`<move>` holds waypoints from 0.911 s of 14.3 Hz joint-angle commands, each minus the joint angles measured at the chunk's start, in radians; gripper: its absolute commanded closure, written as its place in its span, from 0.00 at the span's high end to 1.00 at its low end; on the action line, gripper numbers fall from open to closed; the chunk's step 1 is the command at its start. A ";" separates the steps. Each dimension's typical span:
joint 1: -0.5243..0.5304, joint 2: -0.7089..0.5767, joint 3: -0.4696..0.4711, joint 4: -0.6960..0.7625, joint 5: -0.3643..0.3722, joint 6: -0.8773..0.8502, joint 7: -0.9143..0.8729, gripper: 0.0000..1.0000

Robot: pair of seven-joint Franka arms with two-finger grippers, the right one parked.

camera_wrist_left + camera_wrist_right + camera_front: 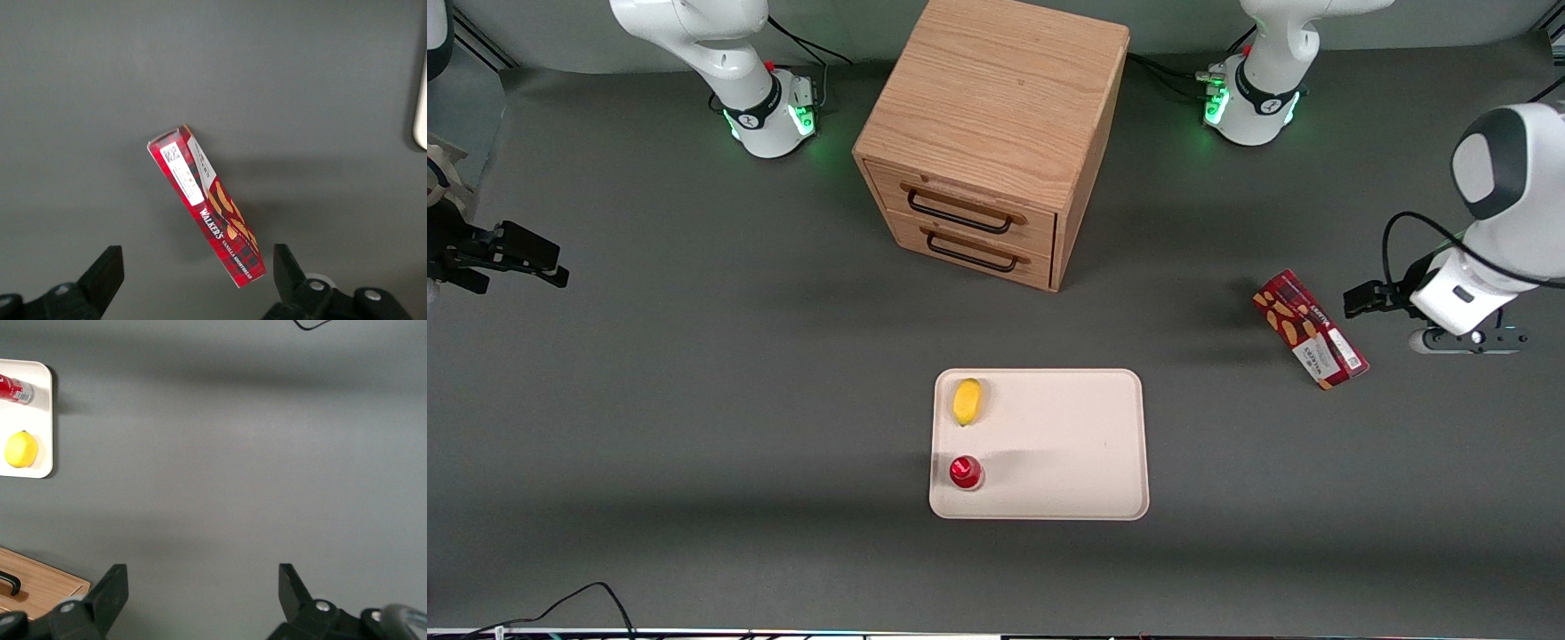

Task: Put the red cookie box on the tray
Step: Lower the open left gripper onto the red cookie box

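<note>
Front view: one red cookie box [1309, 330], one tray [1067, 444], two claws [1360, 299].

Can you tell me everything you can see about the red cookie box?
The red cookie box is a long, slim carton in red tartan, with tan cookie pictures, a white label and white lettering. It lies closed on the grey table, off the tray, toward the working arm's end. The open gripper hovers above one end, not touching it.

red tartan cookie box [1309, 330], beige tray [1067, 444], yellow lemon [967, 402], grey table [694, 400]
</note>
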 commanded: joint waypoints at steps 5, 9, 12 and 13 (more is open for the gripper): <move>0.003 0.040 0.019 -0.147 -0.006 0.174 -0.196 1.00; 0.001 0.064 0.021 -0.170 -0.037 0.195 -0.259 1.00; -0.006 0.093 0.021 -0.205 -0.039 0.276 -0.298 1.00; -0.008 0.109 0.021 -0.211 -0.040 0.307 -0.296 1.00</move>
